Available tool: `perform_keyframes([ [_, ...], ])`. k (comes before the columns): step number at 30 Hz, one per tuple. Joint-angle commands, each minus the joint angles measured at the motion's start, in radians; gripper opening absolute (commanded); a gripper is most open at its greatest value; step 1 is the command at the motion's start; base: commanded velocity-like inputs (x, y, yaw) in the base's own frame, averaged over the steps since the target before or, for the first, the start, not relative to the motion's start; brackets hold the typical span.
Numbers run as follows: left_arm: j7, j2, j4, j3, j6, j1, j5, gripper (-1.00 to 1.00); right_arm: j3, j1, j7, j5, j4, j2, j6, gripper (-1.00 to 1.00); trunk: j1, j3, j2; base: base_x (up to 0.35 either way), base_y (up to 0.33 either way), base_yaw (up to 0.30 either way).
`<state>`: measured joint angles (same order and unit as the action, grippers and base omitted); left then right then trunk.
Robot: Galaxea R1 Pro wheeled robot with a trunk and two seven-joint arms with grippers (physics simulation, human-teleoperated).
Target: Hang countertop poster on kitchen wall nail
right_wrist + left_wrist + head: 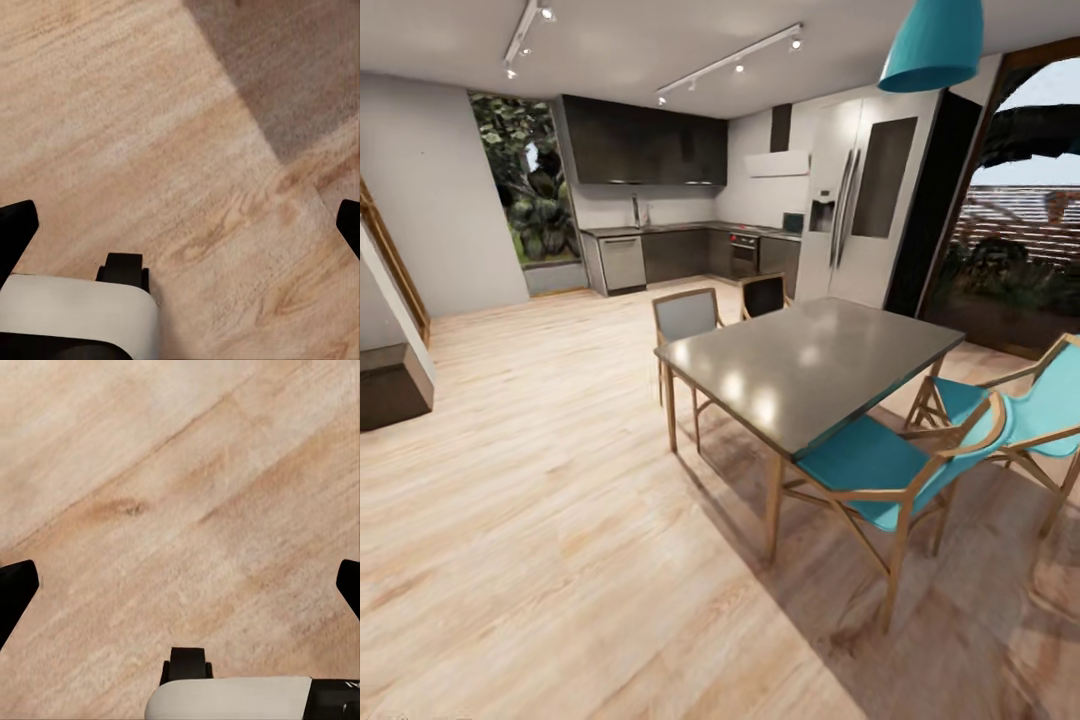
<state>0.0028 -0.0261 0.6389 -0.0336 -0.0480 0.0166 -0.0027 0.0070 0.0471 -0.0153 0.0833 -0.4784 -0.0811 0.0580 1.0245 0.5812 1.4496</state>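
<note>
Jaws of both grippers spread wide and holding nothing, robot out on the wood floor, well short of the kitchen

The left gripper [180, 585] and the right gripper [180, 225] each hang over bare floor [540, 560], dark fingertips [15, 589] far apart at the picture's edges. This looks like the approach step: nothing picked up yet, and the countertop [690, 228] sits far off along the back wall under dark upper cabinets. A small dark upright shape near the fridge end may be the poster [793, 222], but it is too small to tell; no nails can be made out on the grey wall. Next comes a drive toward the counter. The dining table [810, 365] and its chairs [880, 470] stand close on the right, so the open floor to the left looks the safer route
</note>
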Motion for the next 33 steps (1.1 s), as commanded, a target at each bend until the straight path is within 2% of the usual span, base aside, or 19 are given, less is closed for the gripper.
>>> perform_keyframes([
  [1, 0.0, 0.0, 0.001, 0.0, -0.002, 0.0, 0.0, 1.0, 0.001, 0.0, -0.002, 0.009, 0.0, 0.0, 0.002, 1.0, 0.0, 0.001, 0.0, 0.232, 0.235, 0.25],
  [33, 0.0, 0.0, 0.001, 0.0, -0.001, 0.0, 0.0, 1.0, 0.001, 0.0, -0.002, 0.009, 0.0, 0.001, 0.002, 1.0, 0.0, 0.024, 0.0, 0.241, 0.231, 0.254],
])
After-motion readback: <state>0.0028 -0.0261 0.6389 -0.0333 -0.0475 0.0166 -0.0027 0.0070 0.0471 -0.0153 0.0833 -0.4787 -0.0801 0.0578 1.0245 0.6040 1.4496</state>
